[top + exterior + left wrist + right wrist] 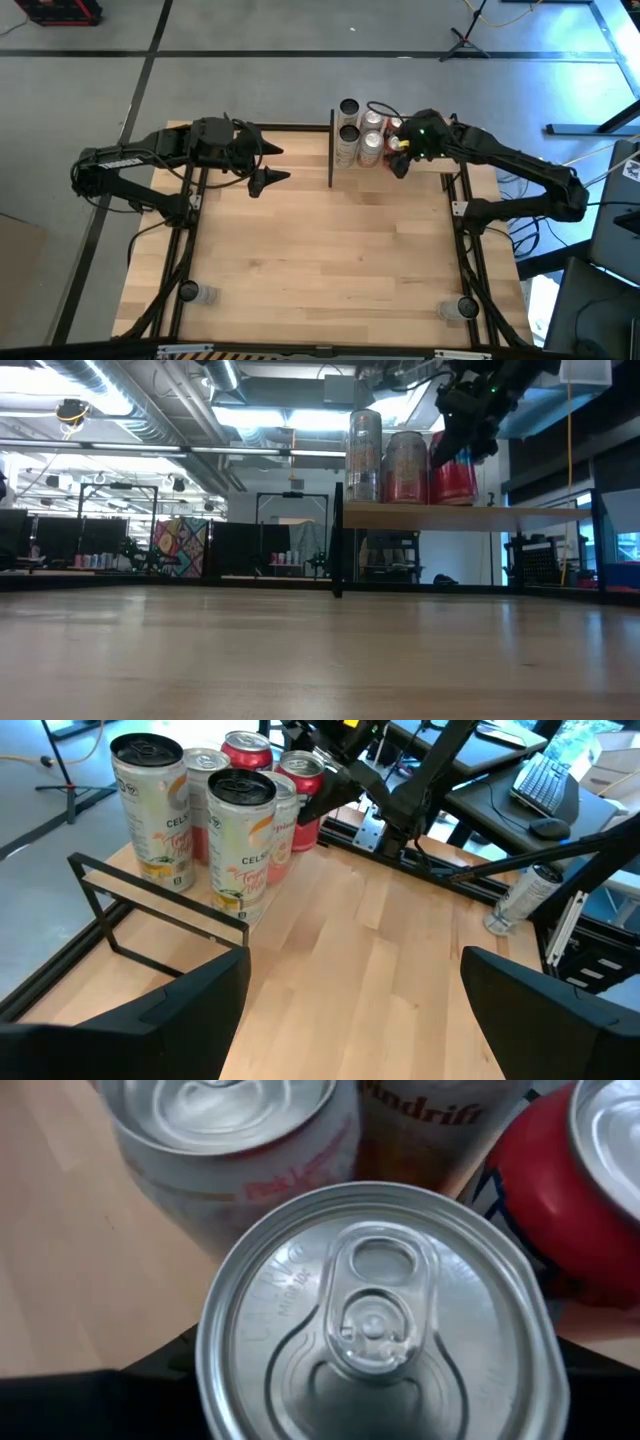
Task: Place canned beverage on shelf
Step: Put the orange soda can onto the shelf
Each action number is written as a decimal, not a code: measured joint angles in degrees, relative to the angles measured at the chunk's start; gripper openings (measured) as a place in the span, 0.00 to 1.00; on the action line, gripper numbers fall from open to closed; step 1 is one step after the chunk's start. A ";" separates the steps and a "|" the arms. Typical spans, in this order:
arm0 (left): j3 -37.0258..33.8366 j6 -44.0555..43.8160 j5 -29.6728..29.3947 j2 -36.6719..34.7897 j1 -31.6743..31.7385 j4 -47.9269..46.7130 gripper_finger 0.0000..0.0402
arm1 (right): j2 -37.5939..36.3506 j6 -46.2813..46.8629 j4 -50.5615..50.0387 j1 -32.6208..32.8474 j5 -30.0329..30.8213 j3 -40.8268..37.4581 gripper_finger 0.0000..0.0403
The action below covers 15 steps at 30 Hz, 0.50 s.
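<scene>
Several cans stand on the shelf (pixel 450 515), a raised light-wood board with black posts (pixel 331 150) at the table's far edge: two tall pale cans with dark tops (pixel 240 840), silver ones and red ones (pixel 300 790). My right gripper (pixel 398 162) is over the group's near right side, shut on a red can (pixel 452 475) whose silver top (pixel 375 1320) fills the right wrist view. My left gripper (pixel 272 180) hangs open and empty to the left of the shelf; its fingers stand wide apart in the left wrist view (pixel 350 1010). My right gripper holds the red can by its upper side wall, just under the rim (pixel 212 1380), between its two fingers (pixel 120 1400). The fingers come from above, slanting in from the table's right. The can stands upright; its base looks level with the shelf board (pixel 470 510).
A silver can stands at each near corner of the table frame (pixel 200 293) (pixel 462 308). The wide light-wood tabletop (pixel 320 260) in front of the shelf is bare. The neighbouring cans (pixel 240 1140) stand close against the held one.
</scene>
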 joint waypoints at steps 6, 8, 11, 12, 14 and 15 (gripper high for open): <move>0.00 -0.02 0.00 0.00 0.00 0.00 0.87 | 0.03 -2.46 0.39 -1.47 -0.08 0.00 0.69; 0.00 -0.02 0.00 0.00 0.00 0.01 0.87 | 0.35 -2.47 1.12 -1.41 -0.06 0.00 0.71; 0.00 0.12 0.00 0.00 0.00 0.01 0.87 | 0.40 -2.27 1.19 -1.34 -0.25 -0.02 0.82; 0.00 0.41 -0.02 0.00 0.00 0.01 0.87 | 0.35 -2.25 1.72 -1.34 -0.24 -0.02 0.86; 0.00 1.09 -0.02 0.00 0.00 0.02 0.87 | 0.31 -2.25 2.03 -1.32 -0.24 0.00 0.93; 0.00 1.16 -0.02 0.00 0.00 0.02 0.87 | 0.31 -2.25 2.13 -1.30 -0.26 0.00 0.95</move>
